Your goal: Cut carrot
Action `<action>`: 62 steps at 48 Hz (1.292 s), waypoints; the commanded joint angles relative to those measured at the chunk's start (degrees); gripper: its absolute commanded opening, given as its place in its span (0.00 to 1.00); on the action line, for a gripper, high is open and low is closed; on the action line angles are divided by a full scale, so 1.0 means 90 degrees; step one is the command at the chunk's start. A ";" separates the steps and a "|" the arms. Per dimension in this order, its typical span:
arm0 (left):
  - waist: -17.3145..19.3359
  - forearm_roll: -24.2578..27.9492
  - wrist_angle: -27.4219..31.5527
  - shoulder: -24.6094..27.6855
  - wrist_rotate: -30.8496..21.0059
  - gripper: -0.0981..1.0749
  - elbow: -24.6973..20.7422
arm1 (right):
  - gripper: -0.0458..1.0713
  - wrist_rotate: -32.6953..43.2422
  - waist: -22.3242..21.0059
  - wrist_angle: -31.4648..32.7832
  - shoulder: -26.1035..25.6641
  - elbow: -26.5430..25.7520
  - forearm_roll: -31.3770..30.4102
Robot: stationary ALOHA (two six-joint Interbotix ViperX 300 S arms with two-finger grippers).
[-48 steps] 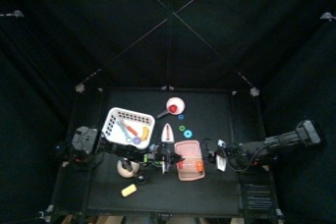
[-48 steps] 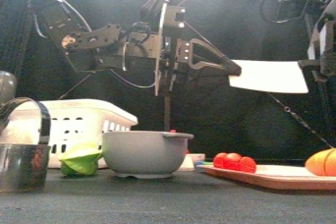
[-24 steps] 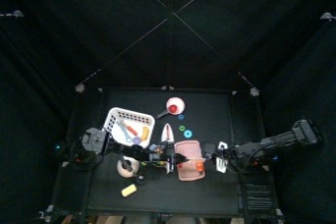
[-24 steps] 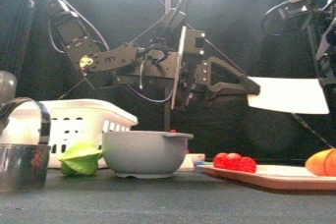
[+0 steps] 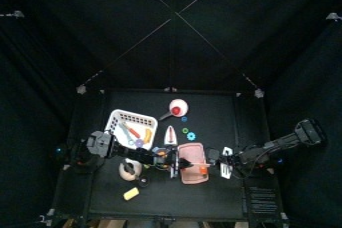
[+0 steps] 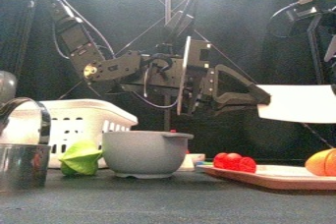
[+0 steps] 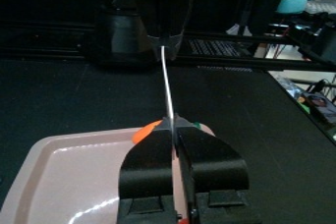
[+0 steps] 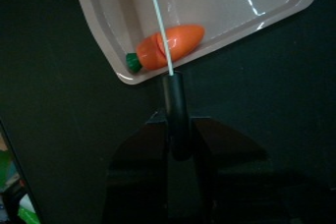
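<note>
I see my left gripper (image 7: pixel 172 122) and my right gripper (image 8: pixel 172 120) both clenched on the same big knife with a white blade and a black handle (image 6: pixel 302 102). The right one grips the black handle. The left one pinches the far end of the blade. From both wrist views I see the blade only as a thin white line, edge-on.

The knife hangs high in the air. From the front, there is a wide gap of open air between the blade's bottom edge and the flat pink plastic tray (image 6: pixel 269 177) below it.

The small orange carrot with a green end (image 8: pixel 182 39) lies inside the pink tray, just beside one rim and near a corner. The rest of the tray floor that I can see in the right wrist view is bare. Some small red pieces (image 6: pixel 230 161) sit on the tray too, well apart from the carrot.

The tray sits about halfway back on the black table (image 7: pixel 79 90), right of the middle. Past the tray's far rim I see a blue ring and some smaller rings.

To the left of the tray stands a round grey bowl (image 6: pixel 147 152). Behind it, nearer the table's left edge, is a white plastic basket with slots (image 6: pixel 79 125). A shiny metal cup (image 6: pixel 16 166) stands left of the table's middle, and a green piece (image 6: pixel 82 159) lies between the cup and the bowl.
</note>
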 commanded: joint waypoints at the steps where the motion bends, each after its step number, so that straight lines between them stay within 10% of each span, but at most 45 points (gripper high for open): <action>1: -0.0127 0.0068 0.0098 -0.0049 0.0020 0.33 -0.0156 | 0.44 0.0312 0.0137 -0.0010 0.0039 0.0039 -0.0107; 62: -0.0244 0.0068 0.0625 0.0156 0.0020 0.33 -0.0410 | 0.44 0.0859 0.0410 -0.0596 0.0537 0.0371 -0.0283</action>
